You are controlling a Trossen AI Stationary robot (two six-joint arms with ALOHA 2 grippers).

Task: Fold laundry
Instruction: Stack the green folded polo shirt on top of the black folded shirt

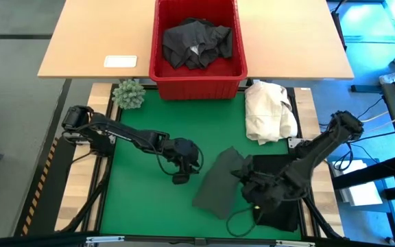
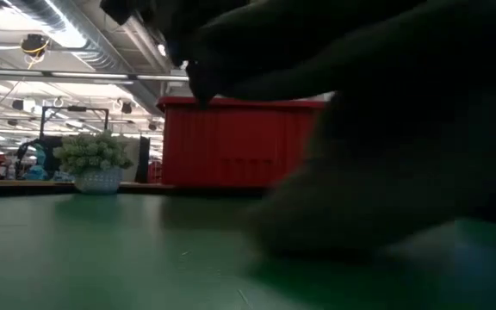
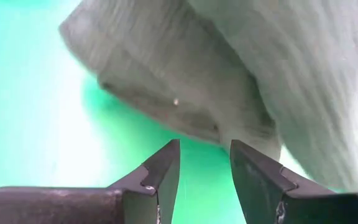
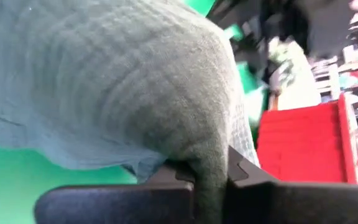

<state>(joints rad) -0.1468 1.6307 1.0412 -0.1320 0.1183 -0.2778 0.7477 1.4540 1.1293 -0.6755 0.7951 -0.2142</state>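
Now I am pinching a fold of the dark green garment [image 1: 219,182] with my right tool [image 4: 211,177], lower centre-right of the green surface [image 1: 142,206]; my left tool [image 1: 181,178], half-open and empty, should grip the near edge next.

We've got a red basket [image 1: 197,75] at twelve o'clock, straddling the green mat [image 1: 142,199] and the wooden table [image 1: 88,34]. A small potted plant [image 1: 129,94] sits just beside it at its nine o'clock. A white card [image 1: 121,61] lies at eleven. A cream cloth heap [image 1: 269,111] rests at two o'clock.
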